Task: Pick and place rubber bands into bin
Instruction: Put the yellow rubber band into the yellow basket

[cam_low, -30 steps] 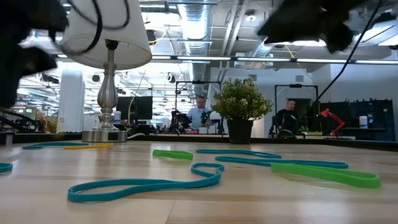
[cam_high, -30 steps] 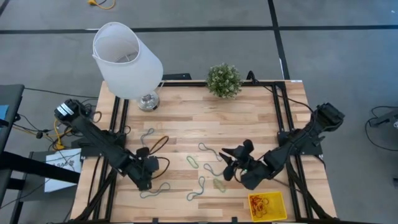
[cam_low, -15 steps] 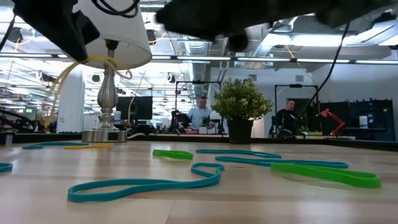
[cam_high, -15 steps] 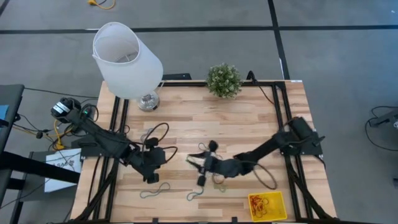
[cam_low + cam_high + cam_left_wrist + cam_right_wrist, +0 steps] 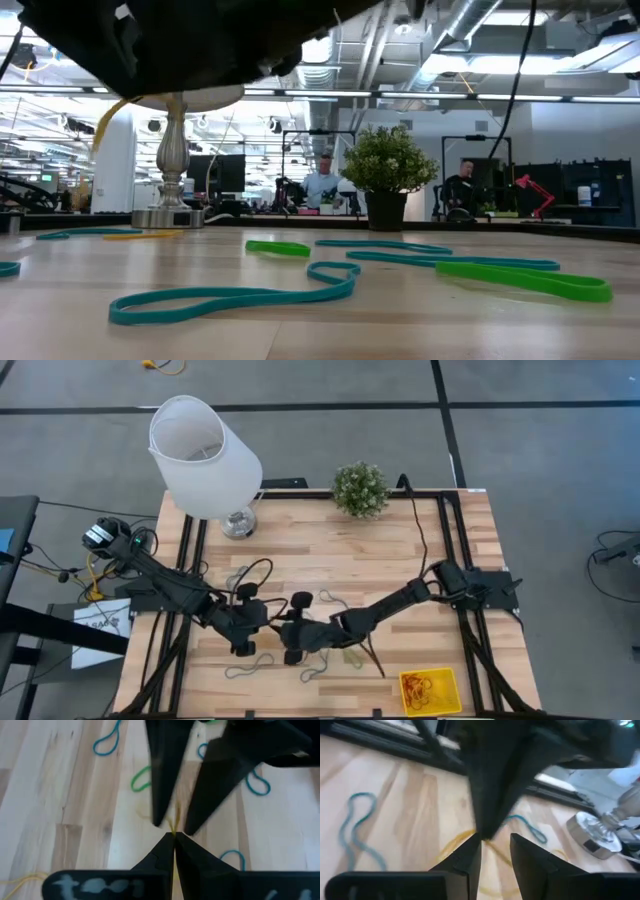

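Wooden table [image 5: 330, 560]: lamp [image 5: 205, 460] upper left, plant [image 5: 360, 488] top centre, rubber bands [image 5: 315, 672] scattered lower middle, yellow bin [image 5: 452, 698] lower right.

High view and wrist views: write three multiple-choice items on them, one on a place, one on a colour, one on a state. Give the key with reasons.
1. In the high view, the bin sits
A. under the lampshade
B. at the lower right corner of the table
C. beside the plant

2. The rubber band pinched in the left gripper is
A. yellow
B. green
C. blue

3. The right gripper is
A. shut flat
B. shut on a green band
C. open

Key:
1 B, the yellow bin lies at that corner, far from the lamp and the plant.
2 A, the left wrist view shows a thin yellow strand rising from the closed fingertips.
3 C, the right wrist view shows a gap between its two fingers, with the yellow band seen in it.
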Tool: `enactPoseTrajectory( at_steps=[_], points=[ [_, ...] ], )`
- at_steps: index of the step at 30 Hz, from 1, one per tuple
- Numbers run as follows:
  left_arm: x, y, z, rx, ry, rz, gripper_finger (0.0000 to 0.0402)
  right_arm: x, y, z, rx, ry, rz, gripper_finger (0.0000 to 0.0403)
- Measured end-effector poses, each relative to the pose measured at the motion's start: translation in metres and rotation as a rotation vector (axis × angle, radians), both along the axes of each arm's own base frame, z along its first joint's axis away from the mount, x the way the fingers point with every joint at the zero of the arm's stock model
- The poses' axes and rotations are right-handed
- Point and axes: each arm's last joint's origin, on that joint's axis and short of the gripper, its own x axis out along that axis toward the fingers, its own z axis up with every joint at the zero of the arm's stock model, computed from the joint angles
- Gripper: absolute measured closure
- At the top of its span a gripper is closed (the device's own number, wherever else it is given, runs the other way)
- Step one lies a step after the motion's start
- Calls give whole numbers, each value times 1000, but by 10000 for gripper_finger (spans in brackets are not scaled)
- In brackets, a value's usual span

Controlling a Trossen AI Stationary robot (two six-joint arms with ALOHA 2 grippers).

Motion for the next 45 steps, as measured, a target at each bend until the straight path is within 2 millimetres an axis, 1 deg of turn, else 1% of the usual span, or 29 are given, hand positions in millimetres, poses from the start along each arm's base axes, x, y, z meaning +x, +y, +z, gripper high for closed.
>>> enactPoseTrajectory(
  at_steps=[2, 6, 10, 18, 21, 25, 27, 28, 31, 37, 40, 43, 45],
  points=[
    [0, 0, 1, 1, -5, -2, 401, 0, 0, 2, 23, 22, -14, 305],
    [0, 0, 1, 3, -3, -3, 401, 0, -5, -2, 30, 56, -50, 305],
    [0, 0, 1, 3, -3, -4, 401, 2, -10, -1, 57, 59, -21, 305],
    [0, 0, 1, 1, -4, -5, 401, 4, -19, -3, 83, 74, -35, 307],
    [0, 0, 1, 1, -4, -5, 401, 6, -23, -4, 115, 88, 12, 321],
    [0, 0, 1, -1, -3, -7, 401, 7, -25, -5, 168, 99, 17, 360],
    [0, 0, 1, -7, 1, -11, 401, 6, -25, -5, 181, 98, 12, 388],
    [0, -1, 1, -11, 2, -14, 401, 7, -25, -5, 182, 95, 12, 395],
    [0, -1, 1, -12, 4, -15, 401, 6, -21, -5, 189, 96, 15, 396],
    [0, 0, 0, -11, 5, -15, 401, 1, -8, -5, 183, 101, 38, 401],
    [0, 0, 1, -11, 4, -15, 401, -1, -4, -5, 168, 95, 22, 402],
    [0, -1, 1, -10, 1, -14, 390, -2, -3, -5, 160, 94, 11, 402],
    [0, 0, 1, -4, 3, -20, 375, -3, -3, -7, 154, 111, 10, 402]
  ],
)
